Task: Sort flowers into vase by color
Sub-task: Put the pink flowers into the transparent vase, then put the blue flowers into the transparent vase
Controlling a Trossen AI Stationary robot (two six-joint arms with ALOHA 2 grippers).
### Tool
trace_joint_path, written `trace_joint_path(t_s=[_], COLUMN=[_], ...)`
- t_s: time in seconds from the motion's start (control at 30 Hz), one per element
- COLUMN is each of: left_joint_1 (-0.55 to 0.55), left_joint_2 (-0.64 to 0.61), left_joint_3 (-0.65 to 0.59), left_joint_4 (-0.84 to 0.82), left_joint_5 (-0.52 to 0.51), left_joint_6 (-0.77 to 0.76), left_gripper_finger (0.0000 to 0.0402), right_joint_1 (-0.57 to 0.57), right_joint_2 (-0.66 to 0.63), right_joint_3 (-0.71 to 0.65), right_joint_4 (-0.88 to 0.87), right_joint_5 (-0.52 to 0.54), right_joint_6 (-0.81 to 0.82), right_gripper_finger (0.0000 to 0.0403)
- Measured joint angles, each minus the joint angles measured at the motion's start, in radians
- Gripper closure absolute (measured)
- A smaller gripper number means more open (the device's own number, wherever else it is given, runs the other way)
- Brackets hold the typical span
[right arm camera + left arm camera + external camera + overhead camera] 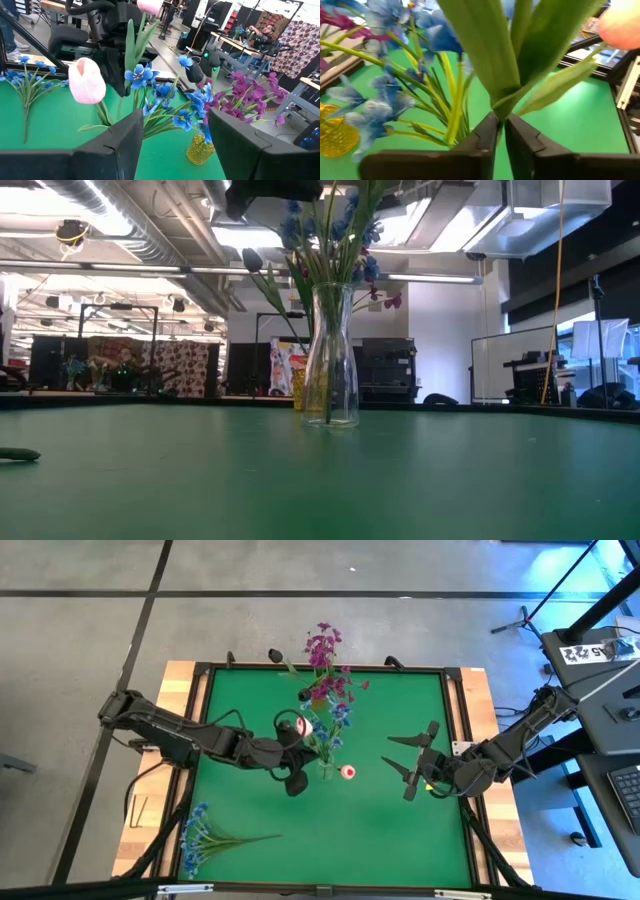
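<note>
Your left claw pinches a tulip stem above the clear vase at mid-surface. Lower it fully before spreading wider. The right claw waits open, right.

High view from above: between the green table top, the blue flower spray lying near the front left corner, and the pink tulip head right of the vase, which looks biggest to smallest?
1. Green table top
2. Blue flower spray
3. Pink tulip head
</note>
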Motion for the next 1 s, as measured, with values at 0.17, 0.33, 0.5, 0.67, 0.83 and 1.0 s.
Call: trace_joint_path(t_s=[0.17,0.33,0.5,0.67,0.83,1.0], left_joint_1=[-0.008,-0.018,-0.026,-0.052,-0.114,-0.194], left_joint_2=[0.0,-0.003,-0.017,-0.076,-0.151,-0.177], left_joint_3=[0.0,0.0,0.0,0.0,0.0,0.0], left_joint_4=[-0.004,-0.002,-0.023,-0.092,-0.176,-0.291], left_joint_5=[0.023,0.023,0.021,0.02,0.019,0.063], left_joint_6=[0.007,0.024,0.024,0.0,-0.019,-0.066], left_gripper_finger=[0.0318,0.0266,0.0231,0.0215,0.0214,0.0214], right_joint_1=[0.0,0.0,0.0,0.0,0.0,0.0], right_joint_2=[0.0,0.0,0.0,0.0,0.0,0.0], right_joint_3=[0.0,0.0,0.0,0.0,0.0,0.0], right_joint_4=[0.002,0.003,0.003,0.004,0.005,0.006], right_joint_5=[0.004,0.005,0.005,0.005,0.005,0.005], right_joint_6=[0.004,0.004,0.004,0.004,-0.006,-0.019], right_gripper_finger=[0.0182,0.0182,0.0182,0.0182,0.0182,0.0182])
